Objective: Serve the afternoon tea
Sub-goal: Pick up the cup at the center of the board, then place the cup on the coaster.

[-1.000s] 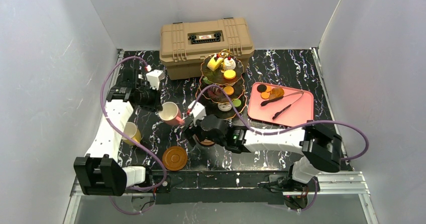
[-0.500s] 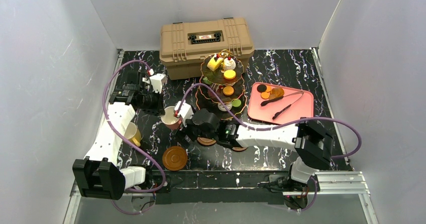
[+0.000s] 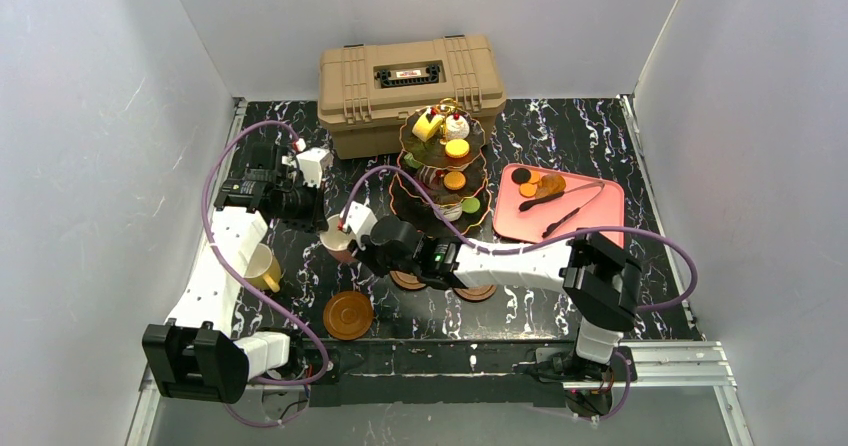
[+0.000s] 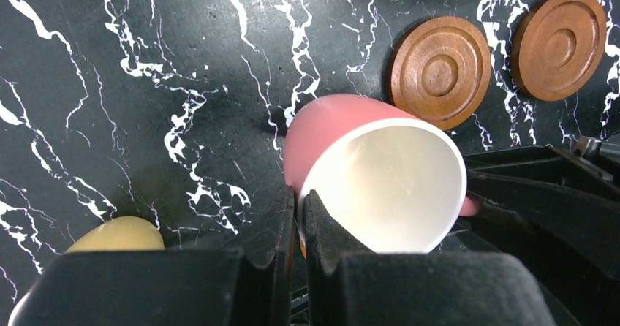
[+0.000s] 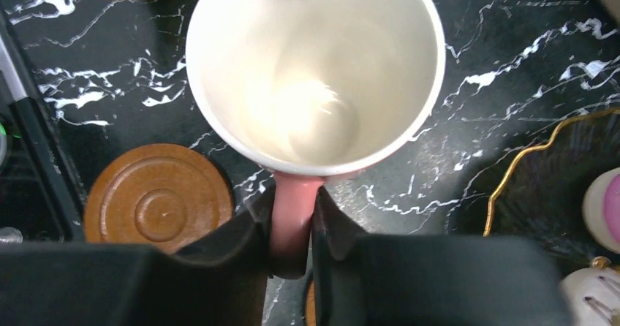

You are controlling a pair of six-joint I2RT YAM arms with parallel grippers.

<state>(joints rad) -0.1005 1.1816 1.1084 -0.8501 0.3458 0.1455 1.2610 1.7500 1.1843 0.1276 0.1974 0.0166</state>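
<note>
The pink cup (image 3: 337, 238) hangs low over the black marble table, held from both sides. My left gripper (image 4: 300, 198) is shut on its rim, one finger inside and one outside the wall of the cup (image 4: 373, 172). My right gripper (image 5: 292, 203) is shut on the pink handle, below the cup's white inside (image 5: 314, 70). From above, the left gripper (image 3: 320, 218) comes from the far left and the right gripper (image 3: 358, 246) from the right. The yellow cup (image 3: 262, 266) stands to the left. Brown saucers (image 3: 348, 315) (image 3: 408, 280) (image 3: 475, 292) lie nearby. The tiered stand (image 3: 443, 166) carries pastries.
A tan toolbox (image 3: 410, 91) sits at the back behind the stand. A red tray (image 3: 590, 228) with tongs and small sweets lies to the right. The stand's gold rim (image 5: 512, 167) is close to the right gripper. White walls enclose the table.
My right arm has swung left to the pink cup and its gripper has shut on the handle. The left gripper has kept its hold on the rim, and the cup shifted slightly nearer.
</note>
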